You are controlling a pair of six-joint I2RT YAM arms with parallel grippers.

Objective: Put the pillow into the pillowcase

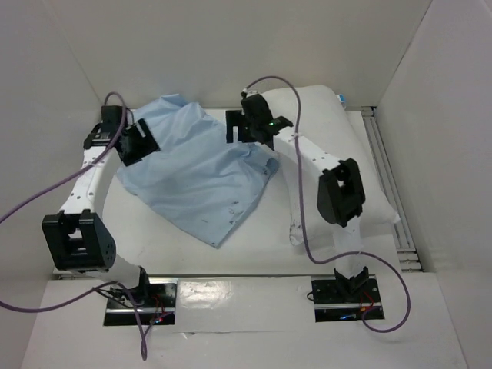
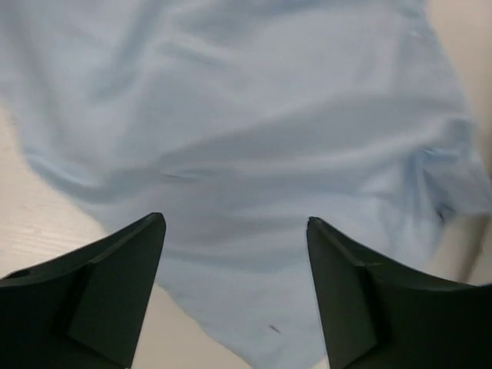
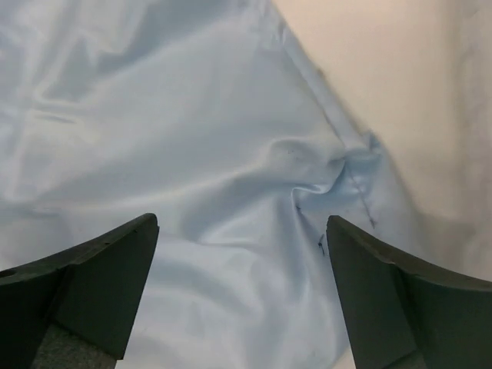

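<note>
Pillowcase point(image 1: 196, 181): spread wrinkled on desk point(image 1: 154, 246), centre-left of top view. Pillow point(image 1: 319, 111): laid along right side, outside it. Left tool point(image 2: 236, 223), right tool point(image 3: 242, 223): held open over the pillowcase, nothing gripped.

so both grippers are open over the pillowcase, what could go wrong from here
1. The left gripper and right gripper hang open above the pillowcase, which lies spread and wrinkled. A pinch could catch both layers, so the mouth would not open.
2. The right arm reaches across the pillow and might snag or drag it when it swings.
</note>
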